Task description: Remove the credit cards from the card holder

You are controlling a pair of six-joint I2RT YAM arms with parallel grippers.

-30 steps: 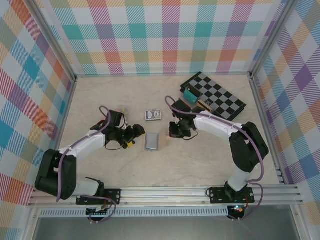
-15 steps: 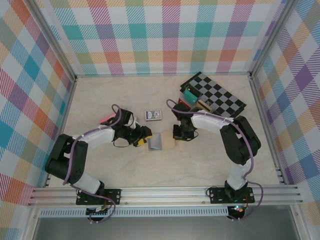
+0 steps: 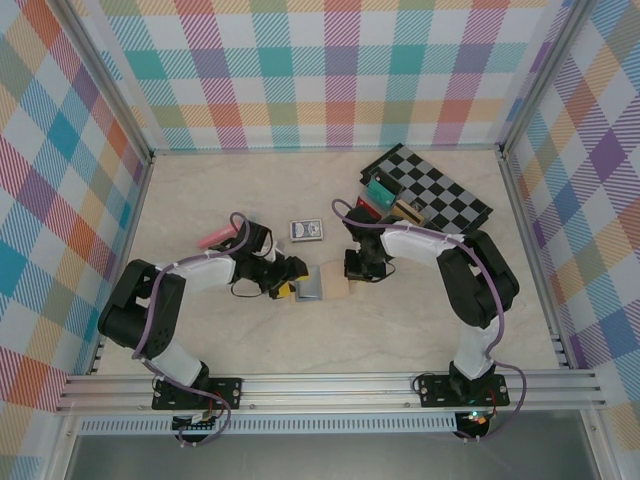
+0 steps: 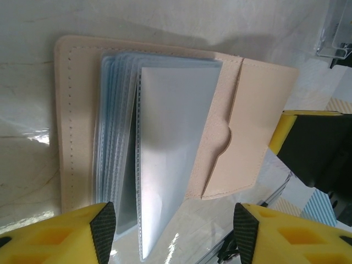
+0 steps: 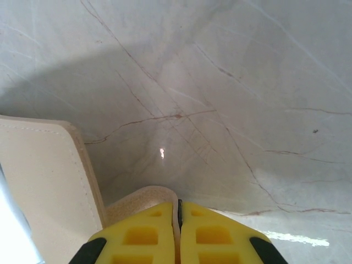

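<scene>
The card holder [image 3: 318, 282] lies open on the table, tan cover [image 4: 74, 121] down, blue-grey plastic sleeves [image 4: 170, 137] fanned upward. I see no card in the sleeves. My right gripper [image 5: 179, 212] is shut on the holder's tan tab [image 5: 132, 201] at its right side. My left gripper [image 4: 171, 231] stands open at the holder's left edge [image 3: 286, 287], its pads either side of the sleeves' lower edge without pinching them. One pinkish-red stick-like object [image 3: 212, 238] lies on the table behind the left arm.
A dark blue playing-card pack [image 3: 306, 231] lies just behind the holder. A checkerboard [image 3: 440, 195] and a clear rack of coloured cards [image 3: 385, 195] sit at the back right. Plaid walls close in three sides.
My left gripper moved right from beside the holder up to its left edge, and its jaws narrowed somewhat. The right gripper kept its hold on the tab.
</scene>
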